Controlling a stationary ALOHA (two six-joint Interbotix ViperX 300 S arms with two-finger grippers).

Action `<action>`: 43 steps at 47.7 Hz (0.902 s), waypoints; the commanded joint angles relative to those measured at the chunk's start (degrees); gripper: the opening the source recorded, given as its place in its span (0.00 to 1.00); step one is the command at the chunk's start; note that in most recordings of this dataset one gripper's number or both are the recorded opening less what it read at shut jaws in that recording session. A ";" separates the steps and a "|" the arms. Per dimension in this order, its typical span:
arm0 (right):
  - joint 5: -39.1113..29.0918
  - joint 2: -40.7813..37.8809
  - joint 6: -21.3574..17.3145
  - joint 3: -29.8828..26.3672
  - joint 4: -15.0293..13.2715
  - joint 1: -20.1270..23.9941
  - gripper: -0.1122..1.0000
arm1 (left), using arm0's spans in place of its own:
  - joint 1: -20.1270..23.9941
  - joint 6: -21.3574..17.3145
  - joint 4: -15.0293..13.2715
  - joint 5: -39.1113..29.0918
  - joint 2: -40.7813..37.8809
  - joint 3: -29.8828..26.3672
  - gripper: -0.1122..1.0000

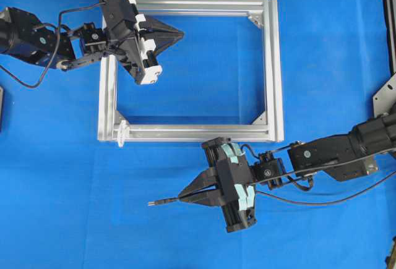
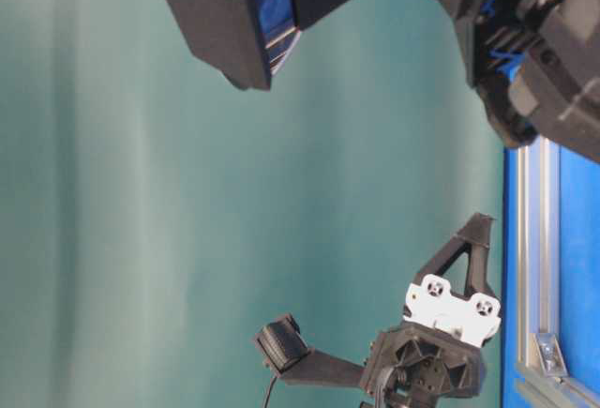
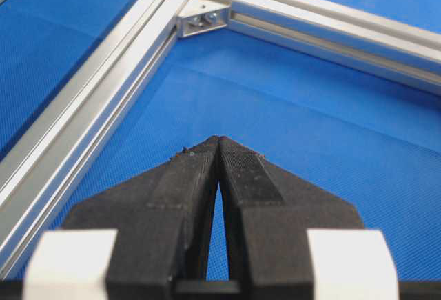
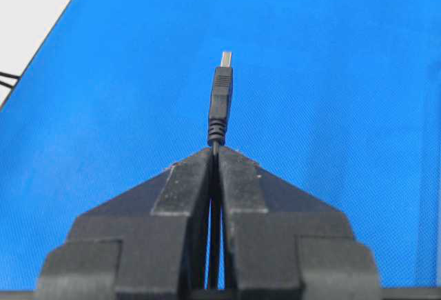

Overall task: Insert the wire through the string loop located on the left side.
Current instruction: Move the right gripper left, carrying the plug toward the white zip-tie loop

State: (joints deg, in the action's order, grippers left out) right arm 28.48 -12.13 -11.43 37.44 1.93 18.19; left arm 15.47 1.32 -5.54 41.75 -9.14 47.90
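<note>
My right gripper (image 1: 180, 197) is shut on the wire (image 1: 322, 201) just behind its plug. The dark plug (image 1: 159, 201) sticks out to the left over the blue mat, below the frame. In the right wrist view the plug (image 4: 221, 96) points straight ahead from the closed tips of the right gripper (image 4: 215, 150), silvery tip forward. The string loop (image 1: 121, 128) is a tiny white shape at the lower-left corner of the aluminium frame (image 1: 272, 65). My left gripper (image 1: 182, 33) is shut and holds nothing, hovering inside the frame near its top rail. The left gripper (image 3: 218, 139) faces a corner bracket (image 3: 202, 17).
The square silver frame lies flat on the blue mat (image 1: 74, 207), with triangular brackets such as the one at the upper right (image 1: 254, 19). The wire trails away to the right past the right arm (image 1: 346, 151). A dark object edge (image 1: 390, 9) lies at the far right.
</note>
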 commanded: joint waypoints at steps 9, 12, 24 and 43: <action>0.18 1.67 0.00 -0.44 0.00 0.26 0.10 | 0.00 0.09 0.09 0.26 2.02 -0.44 0.10; 0.18 1.67 0.00 -0.35 0.00 0.26 0.10 | 0.00 0.09 0.09 0.26 2.02 -0.44 0.10; 0.18 1.76 0.18 0.09 -0.09 -0.97 0.10 | -0.09 0.09 0.18 0.26 2.29 0.00 0.10; 1.49 2.90 2.81 2.81 0.00 -11.16 0.10 | -0.18 0.09 0.18 0.26 2.55 0.62 0.10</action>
State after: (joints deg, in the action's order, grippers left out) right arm 29.18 -11.25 -8.88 40.43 1.85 8.44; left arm 15.47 1.32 -5.54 41.75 -8.61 48.87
